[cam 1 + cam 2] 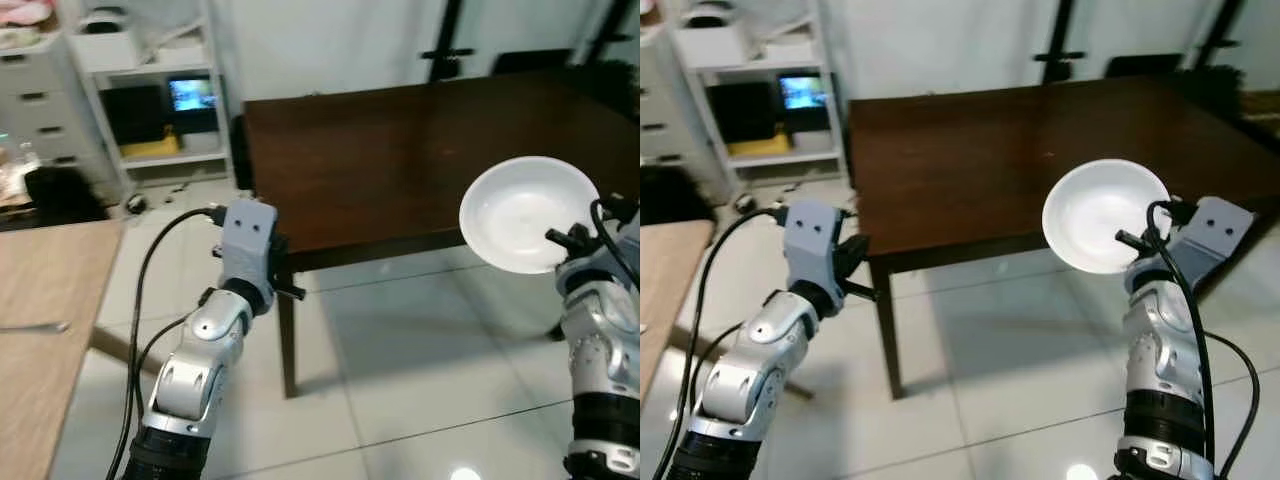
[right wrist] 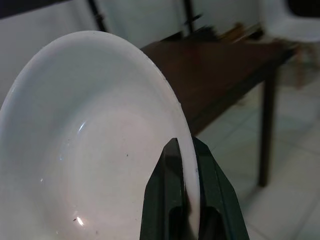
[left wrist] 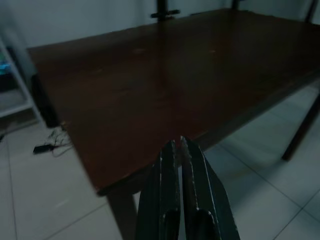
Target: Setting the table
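A white plate (image 1: 525, 212) hangs tilted over the near right edge of the dark wooden table (image 1: 400, 150). My right gripper (image 2: 184, 150) is shut on the plate's rim (image 2: 186, 131), one finger on each face. My left gripper (image 3: 178, 148) is shut with nothing in it, raised just short of the table's near left corner (image 1: 285, 262). In the head views the left wrist housing (image 1: 247, 238) hides its fingers.
A light wooden counter (image 1: 40, 300) with a fork (image 1: 40, 326) on it stands at the left. White shelves (image 1: 155, 90) and drawers (image 1: 35, 100) line the far left wall. A dark chair (image 1: 530, 60) stands behind the table. Tiled floor (image 1: 420, 370) lies in front.
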